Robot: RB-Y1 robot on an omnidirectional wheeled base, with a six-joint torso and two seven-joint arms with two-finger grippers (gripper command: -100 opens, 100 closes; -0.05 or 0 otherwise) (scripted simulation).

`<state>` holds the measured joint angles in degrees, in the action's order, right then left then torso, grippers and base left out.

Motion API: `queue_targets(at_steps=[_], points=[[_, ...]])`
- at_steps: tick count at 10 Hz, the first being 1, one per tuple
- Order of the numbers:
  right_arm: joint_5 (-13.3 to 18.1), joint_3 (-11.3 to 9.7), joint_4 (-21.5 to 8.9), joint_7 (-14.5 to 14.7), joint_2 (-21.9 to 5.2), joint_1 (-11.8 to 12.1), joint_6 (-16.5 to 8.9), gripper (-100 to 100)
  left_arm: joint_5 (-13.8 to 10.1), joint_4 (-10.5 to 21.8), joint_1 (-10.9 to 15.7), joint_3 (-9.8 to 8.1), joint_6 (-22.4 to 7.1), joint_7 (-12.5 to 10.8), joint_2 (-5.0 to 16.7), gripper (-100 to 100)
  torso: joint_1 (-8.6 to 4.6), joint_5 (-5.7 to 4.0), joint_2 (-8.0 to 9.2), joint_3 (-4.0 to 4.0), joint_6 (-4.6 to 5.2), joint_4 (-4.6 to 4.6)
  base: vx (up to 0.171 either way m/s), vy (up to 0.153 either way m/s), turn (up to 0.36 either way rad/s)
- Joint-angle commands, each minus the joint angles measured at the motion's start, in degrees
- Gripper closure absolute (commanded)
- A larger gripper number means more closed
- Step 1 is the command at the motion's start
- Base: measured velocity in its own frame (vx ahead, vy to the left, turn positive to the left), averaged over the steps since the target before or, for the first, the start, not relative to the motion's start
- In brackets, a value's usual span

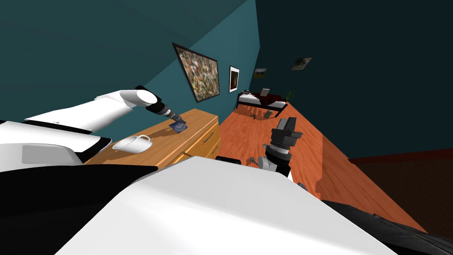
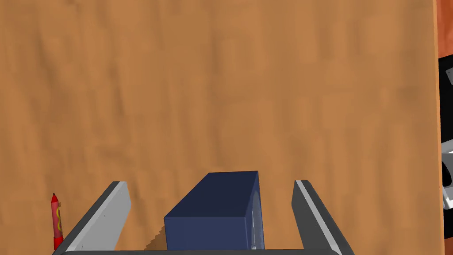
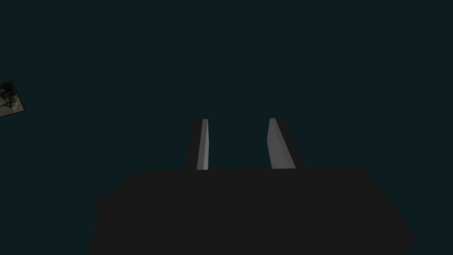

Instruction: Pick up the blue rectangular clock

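Note:
The blue rectangular clock (image 2: 216, 212) lies on the wooden dresser top (image 2: 221, 88), its glass face turned to one side. My left gripper (image 2: 211, 188) is open and straddles it, with one finger (image 2: 113, 208) on each side and a gap of bare wood between each blade and the clock. From the head view the left gripper (image 1: 176, 118) reaches down onto the clock (image 1: 178, 127) near the dresser's far end. My right gripper (image 3: 238, 120) is open with nothing between its fingers; it is held up at my right over the floor (image 1: 287, 125).
A white mug (image 1: 132, 144) stands on the dresser (image 1: 194, 119) nearer to me than the clock. A small red pen-like thing (image 2: 56, 221) lies just outside one left finger. The dresser's edge and drawer fronts (image 1: 205, 141) border the orange wooden floor (image 1: 309, 146).

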<state>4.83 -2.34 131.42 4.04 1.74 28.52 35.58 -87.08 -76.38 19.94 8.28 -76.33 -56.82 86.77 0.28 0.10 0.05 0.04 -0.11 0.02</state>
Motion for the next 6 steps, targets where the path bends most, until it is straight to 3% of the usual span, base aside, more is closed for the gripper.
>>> queue_targets(at_steps=[1, 6], points=[[0.0, 0.0, 0.0, 0.0, 0.0, 0.0, 0.0, 0, -1.0, 0.5, -0.3, -0.08, -1.7, -0.6, 0.4, -100, 0.00, 0.00, 0.00, 0.00, 0.00, 0.00, -0.034, 0.044, -0.030], [0.0, 0.0, 0.0, 0.0, 0.0, 0.0, 0.0, 0, -5.9, 4.2, 0.2, 0.48, -9.1, -3.5, 1.8, -100, -0.02, 0.00, 0.00, 0.00, 0.00, 0.00, -0.033, 0.044, -0.045]])
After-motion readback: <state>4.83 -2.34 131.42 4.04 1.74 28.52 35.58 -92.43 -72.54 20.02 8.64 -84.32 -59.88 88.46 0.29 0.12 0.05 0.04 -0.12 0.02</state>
